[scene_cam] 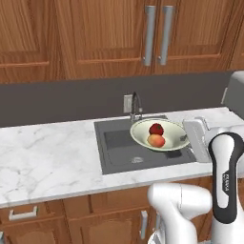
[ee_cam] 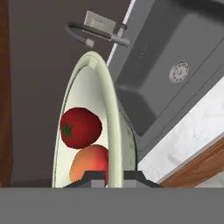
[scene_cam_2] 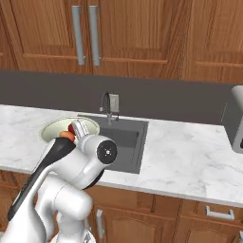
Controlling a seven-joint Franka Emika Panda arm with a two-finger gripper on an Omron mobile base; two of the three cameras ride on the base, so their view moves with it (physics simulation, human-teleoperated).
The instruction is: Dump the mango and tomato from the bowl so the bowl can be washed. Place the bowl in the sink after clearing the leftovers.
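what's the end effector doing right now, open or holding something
End effector: shut on the bowl, gripping its rim and holding it above the sink, with the tomato and mango inside.

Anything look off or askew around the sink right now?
Yes: the bowl hangs tilted over the sink, gripped at its rim by the gripper, with the tomato and mango still inside. Nothing spilled.

bowl (scene_cam: 167, 141): glossy glazed | sink (scene_cam: 119, 145): matt grey | countertop (scene_cam: 47, 157): veined marble | cabinets (scene_cam: 95, 33): wood
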